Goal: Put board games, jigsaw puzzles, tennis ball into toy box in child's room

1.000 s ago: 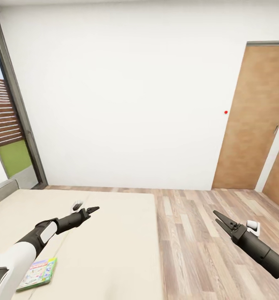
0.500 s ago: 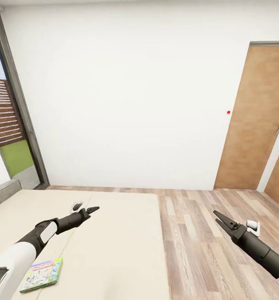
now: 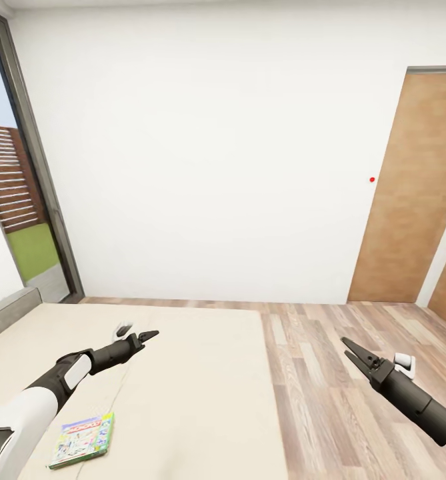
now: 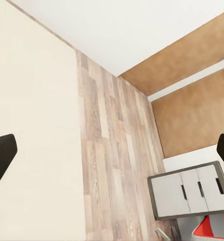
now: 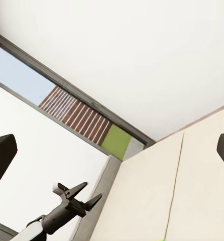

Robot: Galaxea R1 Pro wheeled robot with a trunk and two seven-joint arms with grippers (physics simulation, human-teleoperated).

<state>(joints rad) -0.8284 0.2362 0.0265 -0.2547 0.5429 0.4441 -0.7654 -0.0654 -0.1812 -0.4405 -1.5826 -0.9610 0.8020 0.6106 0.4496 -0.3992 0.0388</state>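
Camera has panned left since the earlier frames, so the green-edged board game [image 3: 83, 441], a flat box with a white colourful cover, shows more fully on the plain beige bed [image 3: 196, 373], near the left forearm. Left tool [image 3: 137, 334] hangs released over the mattress; right tool [image 3: 353, 352] hangs released above the wood-plank floor [image 3: 336, 400], both empty. Brown wooden door [image 3: 409, 193] is cut off at the right edge; grey drawer unit [image 4: 190, 191] shows in the left wrist view.
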